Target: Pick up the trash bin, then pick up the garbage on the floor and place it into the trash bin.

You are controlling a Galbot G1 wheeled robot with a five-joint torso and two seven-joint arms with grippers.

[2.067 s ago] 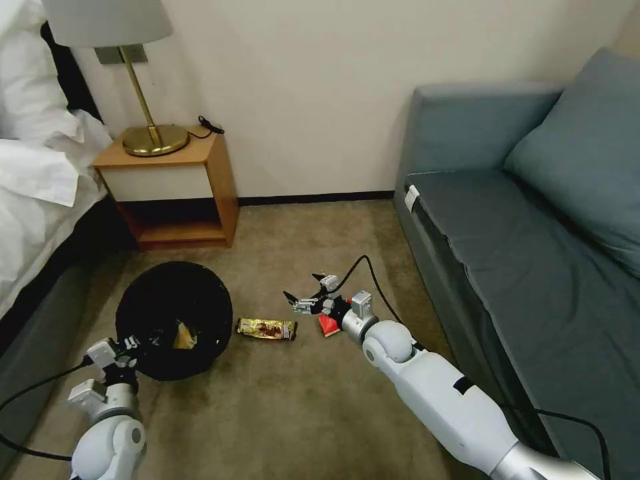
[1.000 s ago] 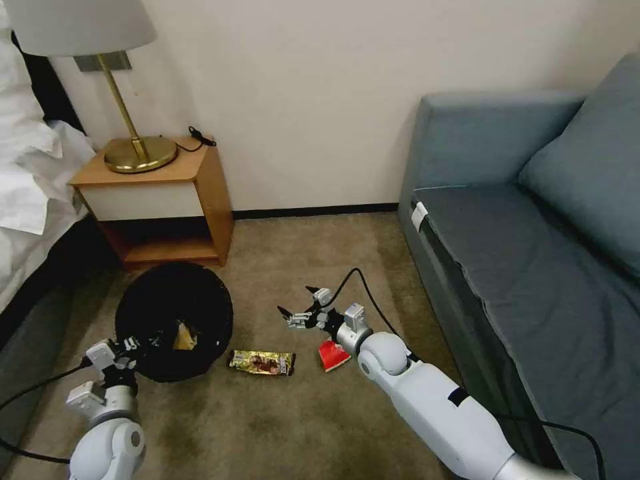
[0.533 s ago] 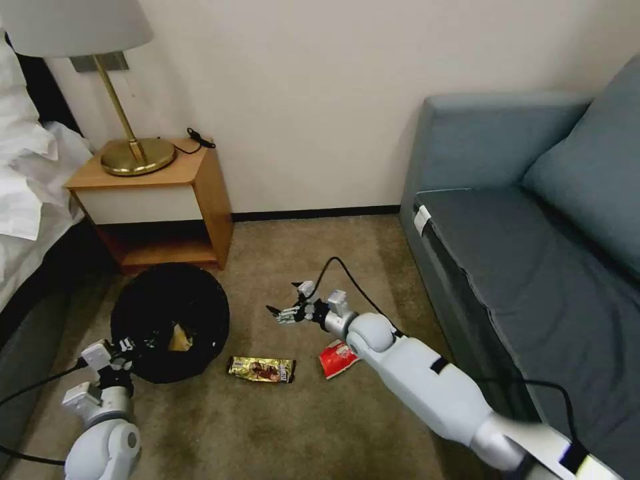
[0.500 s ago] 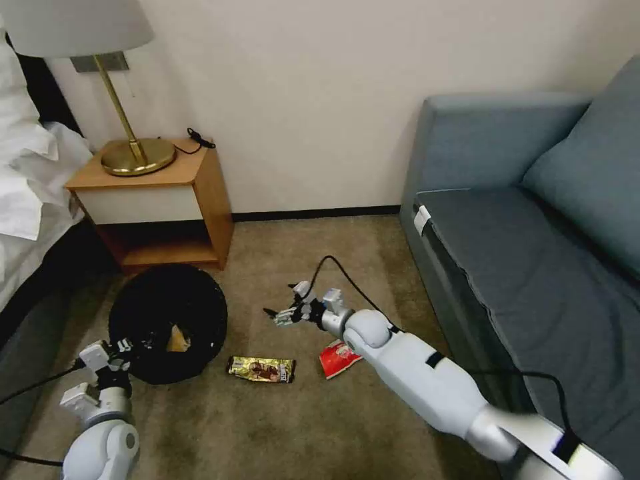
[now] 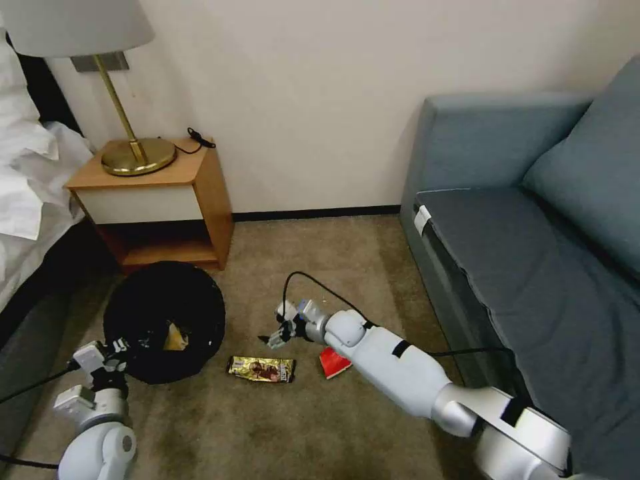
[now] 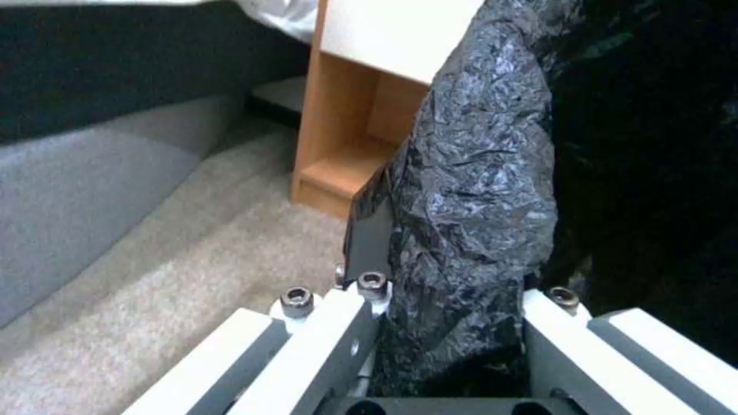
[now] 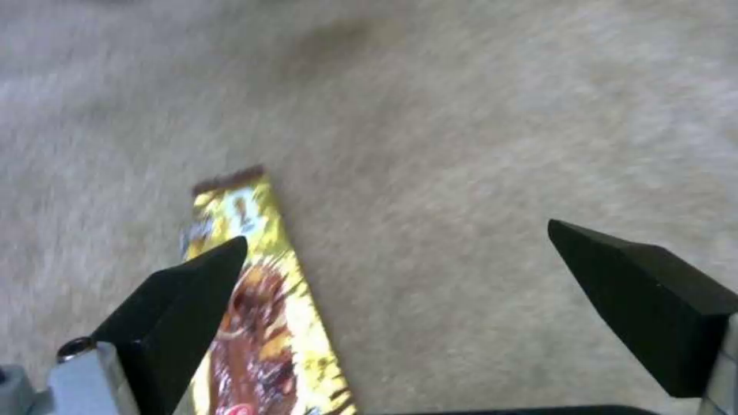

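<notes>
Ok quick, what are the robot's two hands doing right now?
Left gripper: shut on the trash bin, pinching its bag-lined rim.
Right gripper: open, holding nothing, just above the gold-brown bar wrapper on the carpet.

Room's evenly lit, soft light, no hard shadows, just a dim patch under the nightstand (image 5: 175,227). Bin (image 6: 477,173) liner catches small glints. Right wrist view's carpet (image 7: 461,115) is smeared with blur.

Round black bag-lined trash bin (image 5: 164,320) on carpet before wooden nightstand (image 5: 157,200); gold-brown bar wrapper (image 5: 261,369) right of bin; red snack packet (image 5: 333,363) further right, near grey-blue sofa (image 5: 533,253).
</notes>
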